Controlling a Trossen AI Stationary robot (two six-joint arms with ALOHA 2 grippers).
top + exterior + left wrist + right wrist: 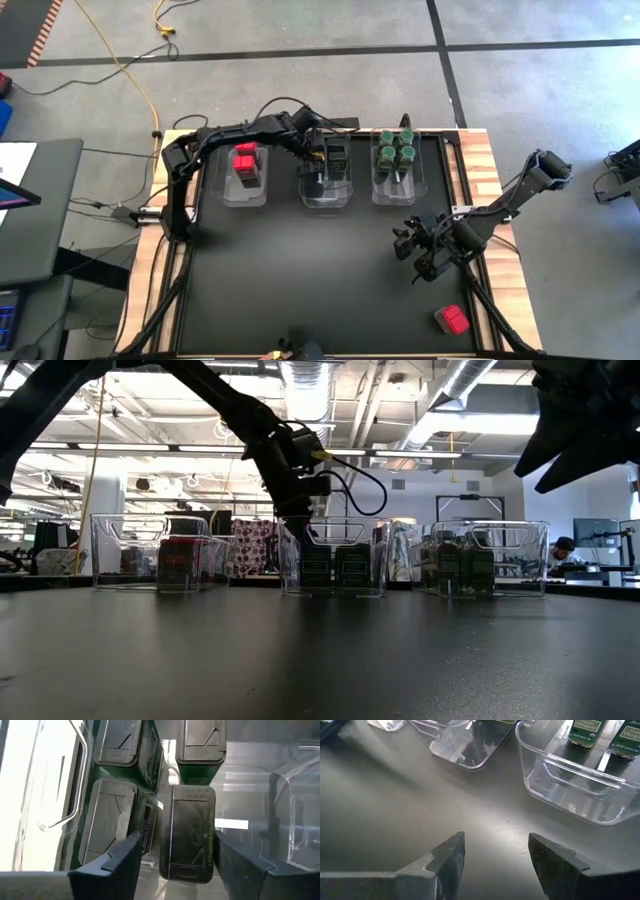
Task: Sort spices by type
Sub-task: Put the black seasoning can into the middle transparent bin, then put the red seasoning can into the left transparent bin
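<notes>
High view, bins: three clear bins sit in a row across the upper middle of the black worktop (300,290).
High view, left bin (246,192): holds red-topped containers (245,160).
High view, middle bin (325,198): holds dark rectangular tins (337,153); the left gripper (318,165) reaches into it.
High view, right bin (397,192): holds green-lidded jars (395,148) at its upper end.
High view, right gripper (408,243): hovers right of centre, below the right bin, holding nothing.
High view, stray red-topped container (452,319): alone at the lower right of the worktop.
Low view: the left gripper (296,510) dips into the centre bin (334,555) above the dark tins (335,568).
Left wrist view: fingers (120,862) about half open on either side of one dark tin (189,832), not touching it; three more tins lie around it.
Right wrist view: right gripper (496,851) about half open over bare worktop, with the jar bin (570,785) at the upper right.
</notes>
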